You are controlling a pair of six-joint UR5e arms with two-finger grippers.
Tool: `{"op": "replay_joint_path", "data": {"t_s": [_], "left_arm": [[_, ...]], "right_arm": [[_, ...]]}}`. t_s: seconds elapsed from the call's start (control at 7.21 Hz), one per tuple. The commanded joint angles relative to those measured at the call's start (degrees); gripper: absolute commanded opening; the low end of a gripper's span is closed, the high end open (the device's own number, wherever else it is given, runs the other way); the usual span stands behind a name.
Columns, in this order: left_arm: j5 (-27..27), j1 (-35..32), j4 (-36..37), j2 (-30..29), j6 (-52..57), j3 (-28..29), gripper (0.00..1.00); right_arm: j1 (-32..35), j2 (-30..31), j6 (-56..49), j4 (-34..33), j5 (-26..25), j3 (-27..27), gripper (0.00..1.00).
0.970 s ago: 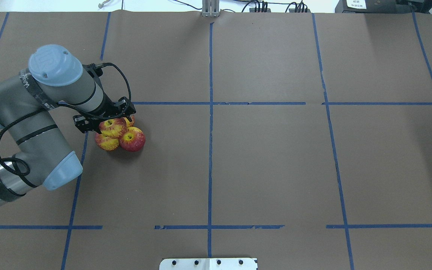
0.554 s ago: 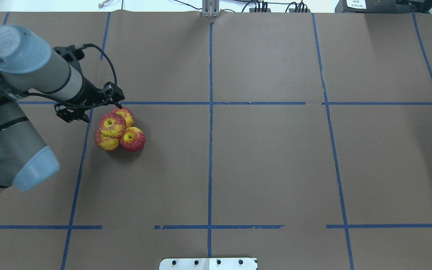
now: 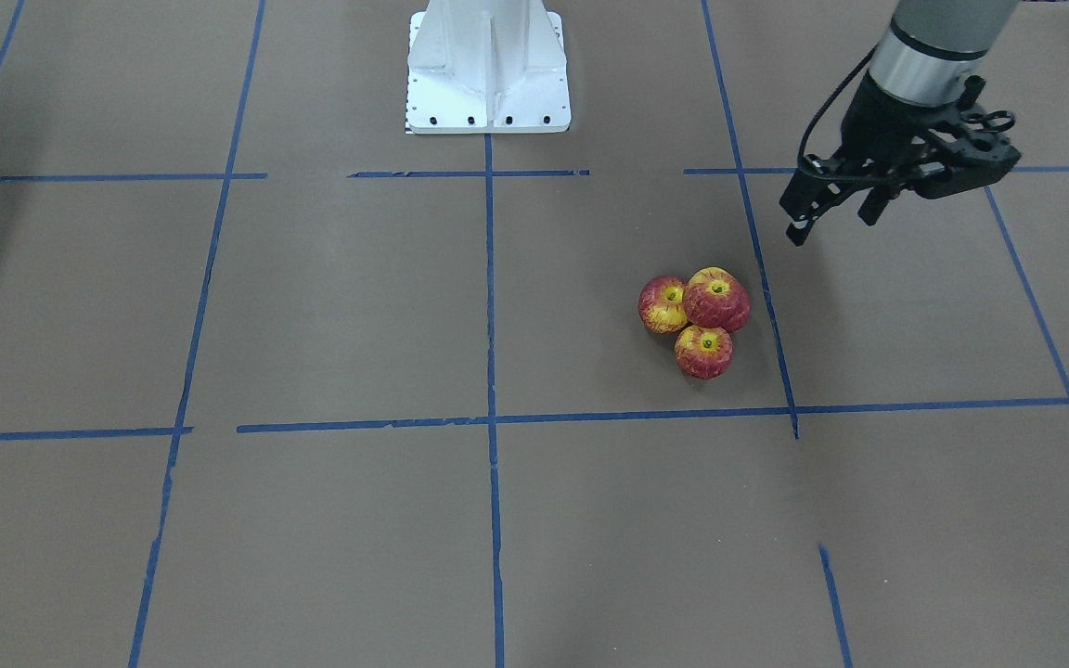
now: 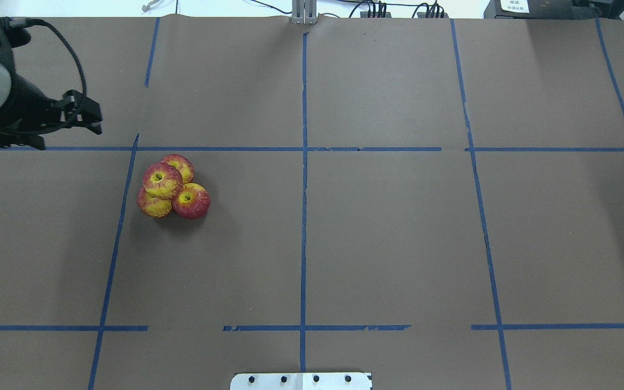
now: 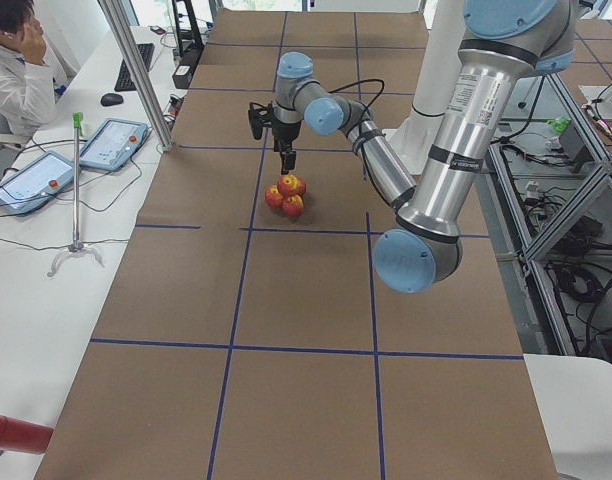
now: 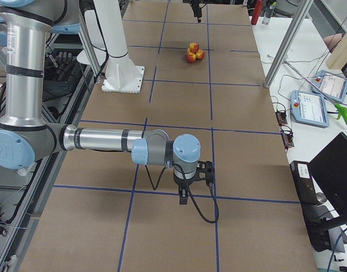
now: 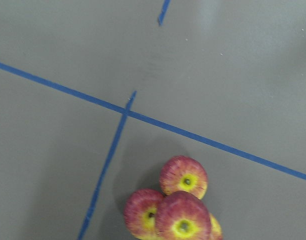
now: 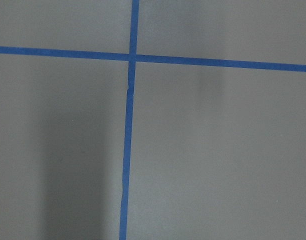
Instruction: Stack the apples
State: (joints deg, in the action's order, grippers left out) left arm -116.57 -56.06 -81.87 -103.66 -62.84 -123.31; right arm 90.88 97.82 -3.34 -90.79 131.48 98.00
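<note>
Four red and yellow apples form one pile on the brown table. The top apple (image 4: 162, 180) rests on three others (image 4: 191, 201), one of them darker red. The pile also shows in the front view (image 3: 716, 299), the left wrist view (image 7: 183, 222) and both side views (image 5: 288, 192) (image 6: 192, 52). My left gripper (image 4: 91, 118) (image 3: 833, 219) is open and empty, raised, apart from the pile towards the table's left edge. My right gripper (image 6: 187, 194) hangs low over bare table far from the apples; it is open.
Blue tape lines (image 4: 304, 162) divide the brown paper into squares. The white robot base (image 3: 488, 74) stands at the near edge. A side table with tablets (image 5: 106, 140) and a metal post (image 5: 136, 70) lies beyond the far edge.
My left gripper was around the top apple; it has let go and pulled up and away to the left. The top apple stays on the pile.
</note>
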Motion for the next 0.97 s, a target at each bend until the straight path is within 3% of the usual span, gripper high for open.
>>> {"op": "replay_joint_path", "data": {"t_s": [0.0, 0.14, 0.42, 0.55, 0.83], "left_arm": [[-0.9, -10.9, -0.1, 9.8, 24.8, -1.0, 1.00], [-6.0, -16.6, -0.3, 14.1, 38.2, 1.3, 1.00], [-13.2, -33.0, -0.5, 16.5, 65.5, 15.6, 1.00], [-15.1, -38.3, -0.3, 15.3, 73.2, 23.1, 1.00], [-16.3, -38.4, 0.1, 16.8, 73.1, 23.5, 1.00]], "right_arm": [[0.0, 0.0, 0.0, 0.0, 0.0, 0.0, 1.00], [0.0, 0.0, 0.0, 0.0, 0.0, 0.0, 1.00], [0.0, 0.0, 0.0, 0.0, 0.0, 0.0, 1.00], [0.0, 0.0, 0.0, 0.0, 0.0, 0.0, 1.00], [0.0, 0.0, 0.0, 0.0, 0.0, 0.0, 1.00]]}}
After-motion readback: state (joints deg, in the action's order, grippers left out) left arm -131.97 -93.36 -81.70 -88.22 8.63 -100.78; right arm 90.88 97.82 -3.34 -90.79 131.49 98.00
